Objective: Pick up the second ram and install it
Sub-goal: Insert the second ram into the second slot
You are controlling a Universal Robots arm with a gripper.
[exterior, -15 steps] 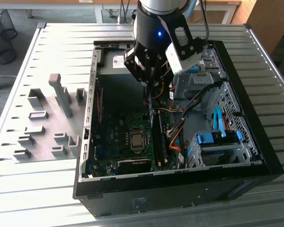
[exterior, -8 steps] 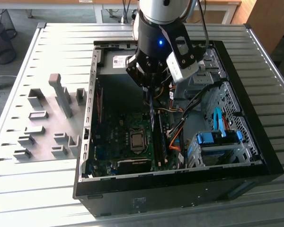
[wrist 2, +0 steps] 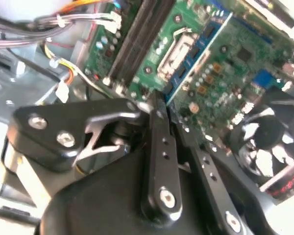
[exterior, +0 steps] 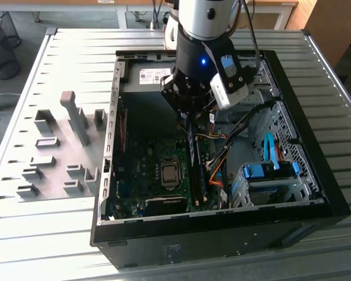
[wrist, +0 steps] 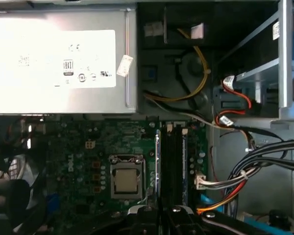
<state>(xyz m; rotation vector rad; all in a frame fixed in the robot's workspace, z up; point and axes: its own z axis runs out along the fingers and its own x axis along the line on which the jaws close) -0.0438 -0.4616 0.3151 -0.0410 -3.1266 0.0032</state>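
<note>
In the exterior view my gripper (exterior: 189,120) reaches down into the open computer case (exterior: 222,225), above the far end of the memory slots (exterior: 198,181). A thin dark strip, the second ram (exterior: 191,146), hangs edge-on below the fingers and points along the slots. The first wrist view shows the same strip (wrist: 158,161) as a narrow pale line just beside the black slots (wrist: 174,161), with the gripper (wrist: 159,211) behind it. The black fingers (wrist 2: 154,122) stand close together in the second wrist view, where the gripper (wrist 2: 159,110) hovers near the slot ends (wrist 2: 132,44).
The processor socket (exterior: 170,174) lies beside the slots. The silver power supply (wrist: 59,63) fills the case's far end. Bundled cables (wrist: 245,171) and a blue drive cage (exterior: 269,172) crowd the exterior view's right. Grey fixture blocks (exterior: 64,152) stand on the table at its left.
</note>
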